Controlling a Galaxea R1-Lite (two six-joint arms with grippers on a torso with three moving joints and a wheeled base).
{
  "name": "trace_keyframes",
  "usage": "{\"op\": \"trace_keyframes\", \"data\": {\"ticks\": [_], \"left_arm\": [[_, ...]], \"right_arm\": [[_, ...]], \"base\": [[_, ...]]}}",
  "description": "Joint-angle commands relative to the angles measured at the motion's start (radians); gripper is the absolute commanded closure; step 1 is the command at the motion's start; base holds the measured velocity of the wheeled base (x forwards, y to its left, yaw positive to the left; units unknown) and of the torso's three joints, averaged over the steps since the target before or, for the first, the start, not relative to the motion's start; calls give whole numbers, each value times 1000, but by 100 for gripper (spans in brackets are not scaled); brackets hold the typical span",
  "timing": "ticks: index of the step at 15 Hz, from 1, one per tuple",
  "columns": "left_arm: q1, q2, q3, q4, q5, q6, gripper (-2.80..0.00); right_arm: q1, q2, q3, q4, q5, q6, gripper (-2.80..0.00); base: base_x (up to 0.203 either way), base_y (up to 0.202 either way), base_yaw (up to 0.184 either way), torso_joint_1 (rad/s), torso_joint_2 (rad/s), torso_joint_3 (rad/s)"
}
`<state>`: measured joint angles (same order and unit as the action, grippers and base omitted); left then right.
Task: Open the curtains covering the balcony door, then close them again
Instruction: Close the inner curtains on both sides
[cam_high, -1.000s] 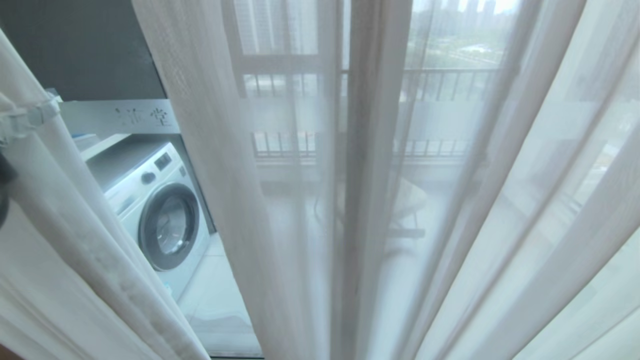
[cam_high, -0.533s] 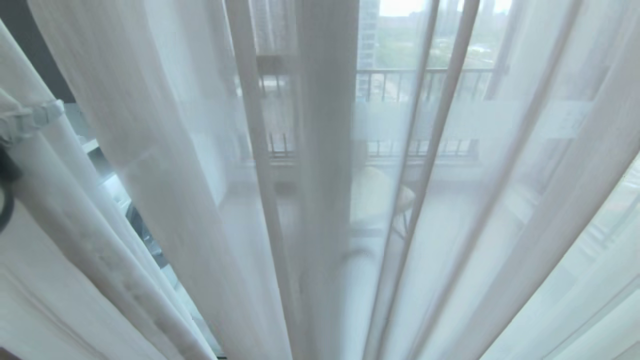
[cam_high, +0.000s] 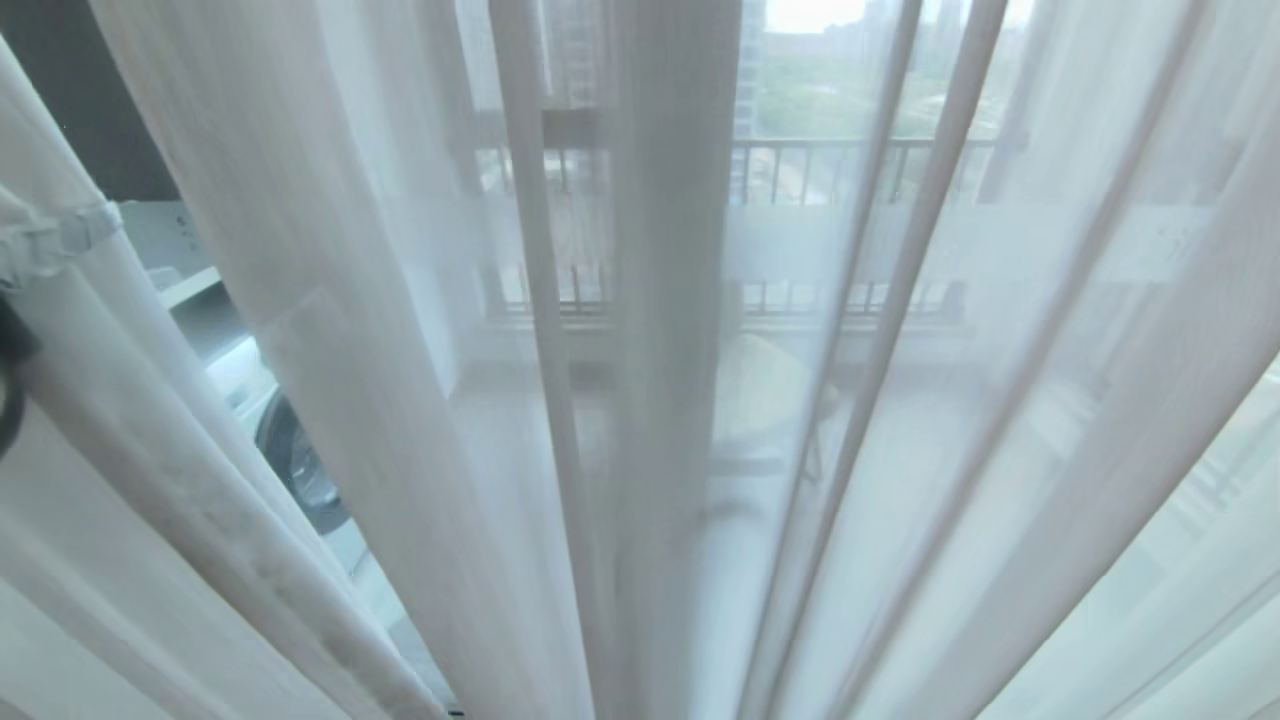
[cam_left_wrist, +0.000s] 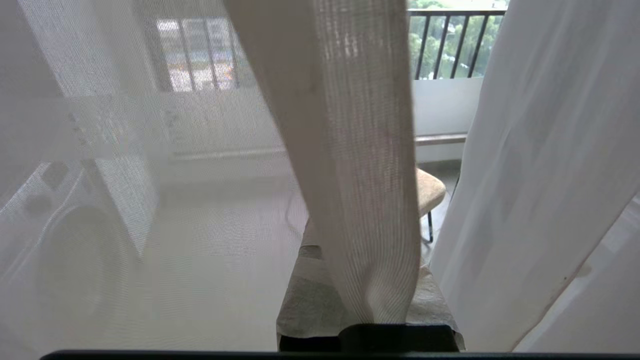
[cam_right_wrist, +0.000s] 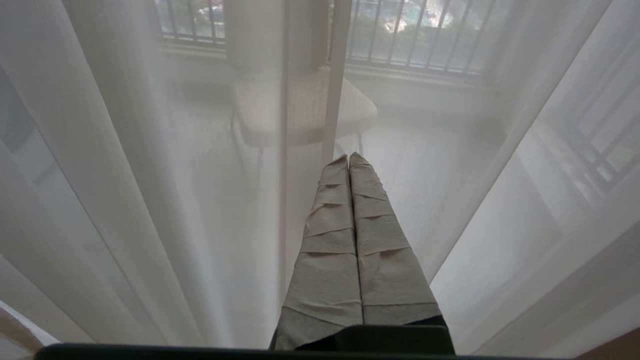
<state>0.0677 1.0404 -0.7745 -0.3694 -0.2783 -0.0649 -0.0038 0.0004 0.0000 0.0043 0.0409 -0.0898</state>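
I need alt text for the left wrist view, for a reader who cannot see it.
The left gripper is shut on a fold of the sheer curtain, which hangs across the view. Through the cloth show a washing machine, a chair and a balcony railing.

Right pincer: two tapered fingers wrapped in beige-grey tape bands, black base. Left pincer: same taped fingers, black mount, mostly covered.

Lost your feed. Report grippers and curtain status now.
Left gripper shut on sheer curtain fold. Right gripper shut, empty, facing the sheer. Sheer spans balcony door. Washing machine shows in left gap.
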Motion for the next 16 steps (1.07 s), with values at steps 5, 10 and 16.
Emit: {"op": "trace_keyframes", "data": {"ticks": [5,10,16], "left_arm": [[0,0,11,-3,-2,-1,0],[0,0,11,-3,-2,-3,0],[0,1,-23,-3,-1,-33,0]], "right_arm": [[1,0,0,0,1,-1,0],[1,0,0,0,1,-1,0],[1,0,0,0,1,-1,0]], "base": [[-86,0,-2,2,4,1],[-137,0,-3,-6,2,3],[0,0,0,0,0,0]]}}
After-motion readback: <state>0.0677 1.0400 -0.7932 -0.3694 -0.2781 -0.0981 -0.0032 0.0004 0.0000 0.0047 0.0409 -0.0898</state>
